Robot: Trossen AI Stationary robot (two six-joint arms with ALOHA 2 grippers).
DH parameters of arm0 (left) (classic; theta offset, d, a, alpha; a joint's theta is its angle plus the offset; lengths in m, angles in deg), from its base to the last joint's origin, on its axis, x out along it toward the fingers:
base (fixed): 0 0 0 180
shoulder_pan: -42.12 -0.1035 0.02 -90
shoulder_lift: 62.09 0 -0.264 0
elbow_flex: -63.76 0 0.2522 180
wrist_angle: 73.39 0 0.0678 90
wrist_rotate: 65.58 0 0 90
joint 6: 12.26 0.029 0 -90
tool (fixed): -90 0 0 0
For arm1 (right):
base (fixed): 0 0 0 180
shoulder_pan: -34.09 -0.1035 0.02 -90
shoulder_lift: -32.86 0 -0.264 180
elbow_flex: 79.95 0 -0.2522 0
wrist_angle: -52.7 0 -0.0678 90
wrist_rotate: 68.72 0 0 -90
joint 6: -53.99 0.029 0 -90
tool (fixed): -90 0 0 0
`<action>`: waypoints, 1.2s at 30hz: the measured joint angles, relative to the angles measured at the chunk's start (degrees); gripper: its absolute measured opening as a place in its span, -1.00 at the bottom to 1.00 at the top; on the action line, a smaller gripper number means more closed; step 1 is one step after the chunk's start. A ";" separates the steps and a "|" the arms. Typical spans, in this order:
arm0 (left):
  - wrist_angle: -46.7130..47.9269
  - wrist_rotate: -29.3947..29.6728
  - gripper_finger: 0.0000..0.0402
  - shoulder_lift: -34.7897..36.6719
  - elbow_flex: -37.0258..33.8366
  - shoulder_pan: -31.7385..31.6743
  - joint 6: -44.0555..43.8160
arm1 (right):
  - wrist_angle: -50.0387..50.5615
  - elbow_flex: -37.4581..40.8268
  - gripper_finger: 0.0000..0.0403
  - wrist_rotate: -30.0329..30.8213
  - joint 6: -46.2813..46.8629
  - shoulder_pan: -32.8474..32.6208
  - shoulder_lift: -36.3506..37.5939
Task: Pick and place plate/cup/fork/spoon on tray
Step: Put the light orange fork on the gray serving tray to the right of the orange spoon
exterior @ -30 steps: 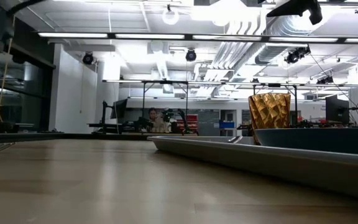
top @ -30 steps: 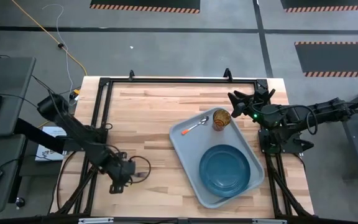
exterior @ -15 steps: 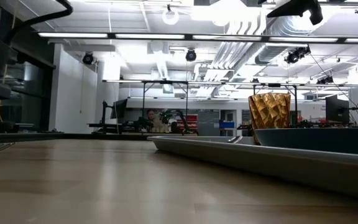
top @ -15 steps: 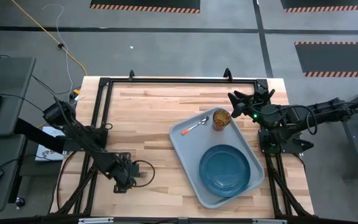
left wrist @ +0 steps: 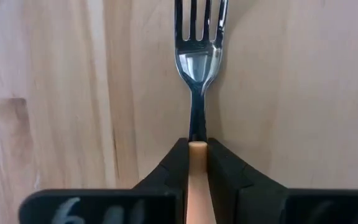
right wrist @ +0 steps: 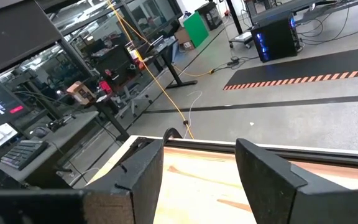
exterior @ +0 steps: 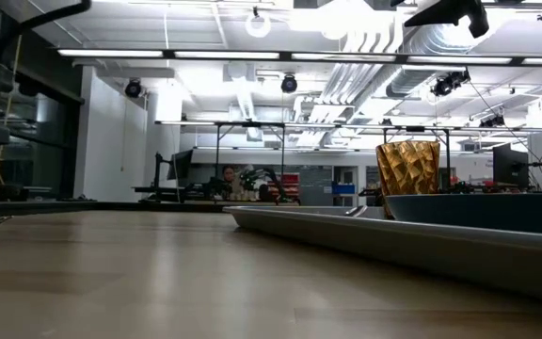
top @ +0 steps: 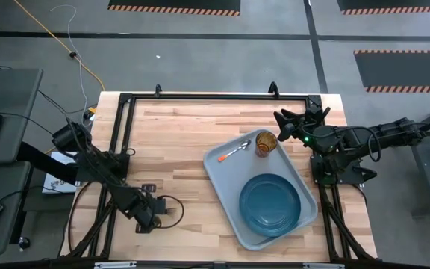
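Left pincer (left wrist: 197, 163) low at the desk's (top: 185, 134) lower left, clamped on the fork (left wrist: 198, 56) handle; right pincer (right wrist: 199, 168) half open beside the tray (top: 222, 179), upper right.

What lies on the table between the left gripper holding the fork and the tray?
Only bare wood, in the high view: nothing sits between the left gripper, shut on the fork, and the tray.

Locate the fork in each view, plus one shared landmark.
High view: fork at the left hand, near the table's front-left.
Low view: not in it.
Left wrist view: fork centred, orange handle clamped between the fingers.
Right wrist view: not in it.
Shared landmark: wooden tabletop.
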 joint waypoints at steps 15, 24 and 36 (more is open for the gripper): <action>12.08 18.73 -0.88 15.89 7.19 -19.87 -2.41 | -1.12 0.00 -0.04 -12.20 5.45 0.00 -1.65; -4.04 25.07 -0.88 16.37 14.75 -35.73 2.82 | -24.05 -0.04 -0.04 -24.20 0.04 0.45 -15.18; -19.84 25.35 -0.88 10.29 19.93 -38.99 6.84 | -37.95 -3.43 -0.04 -26.01 -4.92 4.83 -29.16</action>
